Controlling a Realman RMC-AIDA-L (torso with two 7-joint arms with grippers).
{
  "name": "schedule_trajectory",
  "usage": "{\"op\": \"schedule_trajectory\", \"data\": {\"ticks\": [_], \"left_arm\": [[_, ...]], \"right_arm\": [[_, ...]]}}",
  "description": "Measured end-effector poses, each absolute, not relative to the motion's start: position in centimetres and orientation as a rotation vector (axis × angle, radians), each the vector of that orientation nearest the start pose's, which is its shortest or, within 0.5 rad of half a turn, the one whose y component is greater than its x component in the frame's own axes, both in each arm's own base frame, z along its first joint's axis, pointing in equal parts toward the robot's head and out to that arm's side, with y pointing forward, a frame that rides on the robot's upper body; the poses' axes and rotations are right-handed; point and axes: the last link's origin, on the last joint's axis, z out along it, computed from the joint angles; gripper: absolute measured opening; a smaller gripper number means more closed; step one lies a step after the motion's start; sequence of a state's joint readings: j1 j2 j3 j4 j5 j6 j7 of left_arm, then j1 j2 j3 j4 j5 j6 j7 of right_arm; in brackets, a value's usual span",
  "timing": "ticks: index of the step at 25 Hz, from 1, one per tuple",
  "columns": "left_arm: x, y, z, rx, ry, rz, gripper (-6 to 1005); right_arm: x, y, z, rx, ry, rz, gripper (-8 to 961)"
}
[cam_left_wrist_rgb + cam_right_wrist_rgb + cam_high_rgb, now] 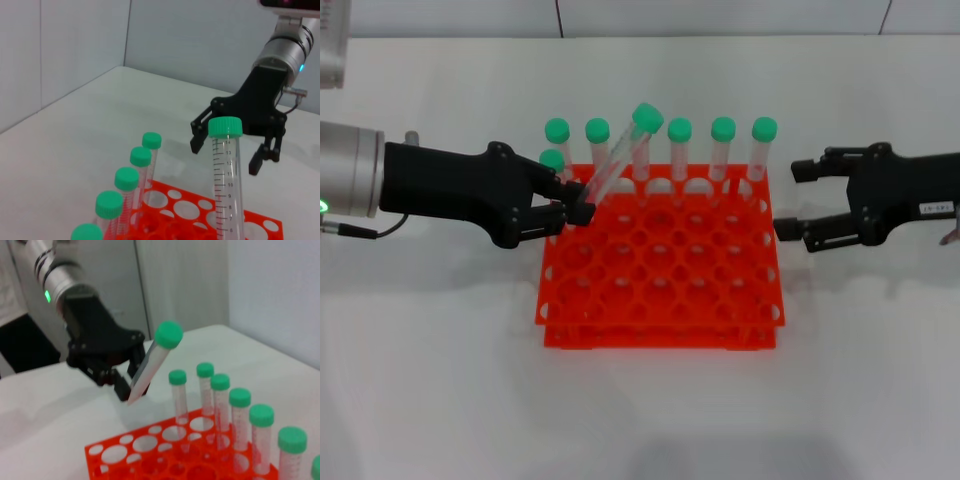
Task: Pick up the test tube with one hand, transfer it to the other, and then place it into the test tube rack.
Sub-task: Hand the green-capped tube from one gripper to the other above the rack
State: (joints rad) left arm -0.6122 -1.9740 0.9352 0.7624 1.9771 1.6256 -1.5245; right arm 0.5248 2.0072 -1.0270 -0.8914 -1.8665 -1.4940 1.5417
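Observation:
My left gripper (pixel 582 200), with the green ring light, is shut on the lower end of the test tube (pixel 620 155). It holds the tube tilted above the back left corner of the orange-red rack (pixel 660 300), green cap up and toward the right. In the right wrist view, the left gripper (pixel 131 390) pinches the tube (pixel 152 357) near its tip, above the rack (pixel 125 455). My right gripper (pixel 790 200), with the white label, is open and empty beside the rack's right edge. The left wrist view shows it (pixel 226 156) open behind the tube (pixel 225 185).
Several other green-capped tubes (pixel 723 150) stand upright in the rack's back row, with one (pixel 552 160) at the left edge just behind the left gripper. The rack sits on a white table (pixel 640 410). A wall rises behind the table.

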Motion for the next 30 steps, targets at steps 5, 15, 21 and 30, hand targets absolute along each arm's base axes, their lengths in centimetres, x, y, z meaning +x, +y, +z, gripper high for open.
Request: {"op": "schedule_trajectory", "data": {"ticks": [5,15,21,30], "left_arm": [[-22.4,35.3,2.3,-2.972,-0.431,-0.468,215],[-22.0,35.4,2.0,-2.970,-0.416,-0.479,217],[-21.6,35.6,1.6,-2.970,-0.404,-0.492,219],[-21.2,35.8,1.2,-2.962,-0.400,-0.496,221]], "right_arm": [[21.0,35.7,2.9,-2.841,0.473,0.590,851],[19.1,35.8,2.8,-2.792,0.599,0.912,846],[19.2,35.6,1.5,-2.722,0.613,1.102,842],[19.0,35.0,-0.6,-2.635,0.582,1.259,837]]}}
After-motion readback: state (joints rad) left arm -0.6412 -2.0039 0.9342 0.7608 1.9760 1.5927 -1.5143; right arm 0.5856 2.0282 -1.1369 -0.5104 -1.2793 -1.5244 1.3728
